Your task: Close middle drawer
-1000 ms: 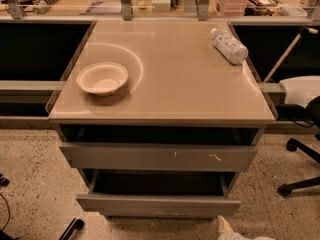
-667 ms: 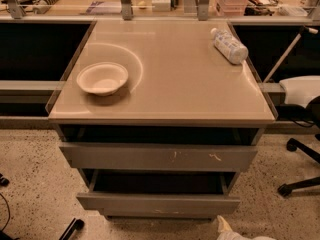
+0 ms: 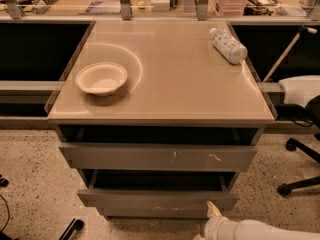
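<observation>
The middle drawer [image 3: 155,199] is a wide, plain grey front below the scratched top drawer front [image 3: 157,157]. It stands pulled out a little, with a dark gap showing above it. A narrower grey front [image 3: 150,212] sits just beneath it. My gripper [image 3: 213,209] is the pale tip of a white arm [image 3: 250,230] that comes in from the bottom right. It is at the lower right part of the middle drawer's front, close to it or touching it.
The tan cabinet top [image 3: 170,79] holds a white bowl [image 3: 101,78] at the left and a plastic bottle [image 3: 228,45] lying at the back right. An office chair base [image 3: 300,179] stands at the right. The floor is speckled, with a black object [image 3: 72,228] at the bottom left.
My gripper has moved slightly up and left, closer to the middle drawer's front. The middle drawer has slid in a little. The top drawer, bowl and bottle have not visibly moved.
</observation>
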`<state>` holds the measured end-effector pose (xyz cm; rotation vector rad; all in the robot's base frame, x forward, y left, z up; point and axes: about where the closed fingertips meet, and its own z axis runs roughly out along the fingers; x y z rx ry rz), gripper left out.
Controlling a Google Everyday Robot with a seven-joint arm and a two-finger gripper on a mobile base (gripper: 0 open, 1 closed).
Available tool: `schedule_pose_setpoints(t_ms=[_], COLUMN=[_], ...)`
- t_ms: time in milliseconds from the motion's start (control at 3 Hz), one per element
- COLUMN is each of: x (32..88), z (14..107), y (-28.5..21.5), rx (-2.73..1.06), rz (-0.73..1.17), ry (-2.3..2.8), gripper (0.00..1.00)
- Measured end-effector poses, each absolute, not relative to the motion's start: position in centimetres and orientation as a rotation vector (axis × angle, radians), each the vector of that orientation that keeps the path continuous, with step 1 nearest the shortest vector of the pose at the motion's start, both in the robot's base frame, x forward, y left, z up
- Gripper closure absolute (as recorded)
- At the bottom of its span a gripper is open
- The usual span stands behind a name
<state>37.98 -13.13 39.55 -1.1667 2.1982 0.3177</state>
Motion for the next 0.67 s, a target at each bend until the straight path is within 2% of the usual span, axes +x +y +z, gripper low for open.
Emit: schedule_pose_setpoints(t_ms=[333, 667], x=[37.9, 41.6], z=[39.6, 41.0], y=[-13.1, -10.2], rx=[-1.167, -1.198], rz=[0.318, 0.32], ry=[2.198, 2.155], gripper=[0.0, 0.0])
